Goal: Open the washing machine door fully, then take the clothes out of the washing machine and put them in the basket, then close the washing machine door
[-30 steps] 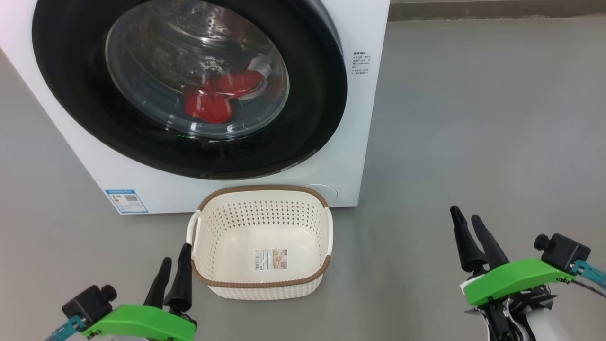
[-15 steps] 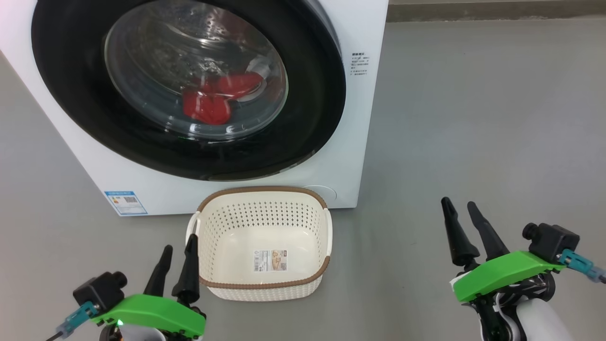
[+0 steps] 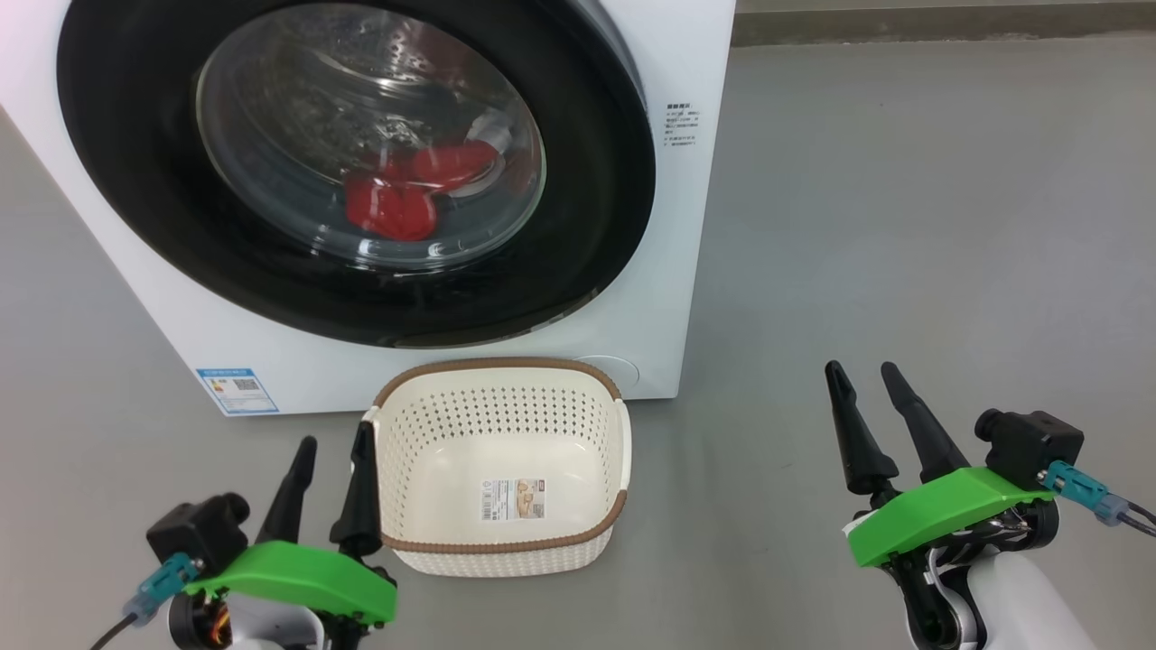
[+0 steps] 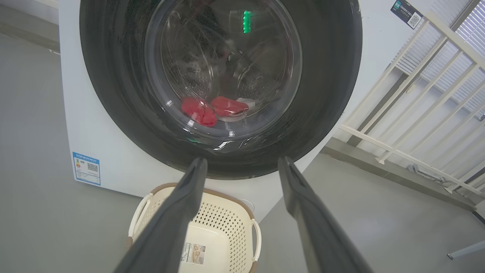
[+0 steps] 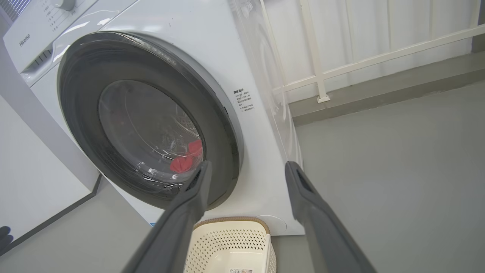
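Left hand (image 3: 336, 433), fingers spread and empty, sits just beside the empty cream-white perforated plastic basket (image 3: 506, 543); right hand (image 3: 860, 366), likewise spread, well apart. Beyond both, the round black-rimmed glass door (image 3: 135, 181) of the white front-loading washing machine (image 3: 686, 226) is shut, bright red fabric clothes (image 3: 397, 203) inside. Every step remains.

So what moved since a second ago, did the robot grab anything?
Both arms reached forward a little. The left gripper slid up beside the basket, and the right gripper crept toward the washing machine. Both stayed open and empty. The washing machine door stayed shut, with the red clothes inside.
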Tool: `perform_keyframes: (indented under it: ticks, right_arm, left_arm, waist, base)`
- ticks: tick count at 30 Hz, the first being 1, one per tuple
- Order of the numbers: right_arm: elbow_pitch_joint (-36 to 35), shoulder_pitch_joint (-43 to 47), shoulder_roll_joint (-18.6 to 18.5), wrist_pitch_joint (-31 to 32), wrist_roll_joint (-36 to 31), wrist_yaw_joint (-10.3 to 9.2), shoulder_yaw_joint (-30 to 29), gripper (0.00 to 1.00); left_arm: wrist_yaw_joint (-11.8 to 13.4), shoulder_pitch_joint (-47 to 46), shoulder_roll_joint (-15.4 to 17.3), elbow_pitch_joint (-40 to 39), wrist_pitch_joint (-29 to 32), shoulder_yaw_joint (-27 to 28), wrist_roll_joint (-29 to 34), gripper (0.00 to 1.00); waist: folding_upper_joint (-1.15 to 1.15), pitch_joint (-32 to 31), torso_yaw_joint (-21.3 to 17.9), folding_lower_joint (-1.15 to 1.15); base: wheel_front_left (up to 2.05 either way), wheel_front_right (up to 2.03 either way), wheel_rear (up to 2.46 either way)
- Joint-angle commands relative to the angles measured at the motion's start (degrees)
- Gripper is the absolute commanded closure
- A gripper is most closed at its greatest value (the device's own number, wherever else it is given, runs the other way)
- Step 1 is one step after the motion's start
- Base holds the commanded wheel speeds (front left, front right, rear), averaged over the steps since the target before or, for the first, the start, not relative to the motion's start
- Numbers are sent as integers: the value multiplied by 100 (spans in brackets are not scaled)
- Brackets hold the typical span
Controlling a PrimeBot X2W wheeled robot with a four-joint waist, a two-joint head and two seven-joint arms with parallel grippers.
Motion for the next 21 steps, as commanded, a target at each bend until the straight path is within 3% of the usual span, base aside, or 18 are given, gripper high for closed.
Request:
perform_keyframes:
  ticks: [1, 21]
  right_arm:
    - [-125, -323, -50, -83, -175, 53, 114, 0]
    - [-64, -653, -80, -420, -1394, 65, 156, 0]
  left_arm:
    - [51, -294, 115, -134, -96, 106, 188, 0]
    - [155, -628, 138, 23, -435, 35, 1406, 0]
  waist:
    - [0, 2, -1, 0]
    - [0, 62, -21, 0]
  base:
    - [0, 0, 0]
    - [0, 0, 0]
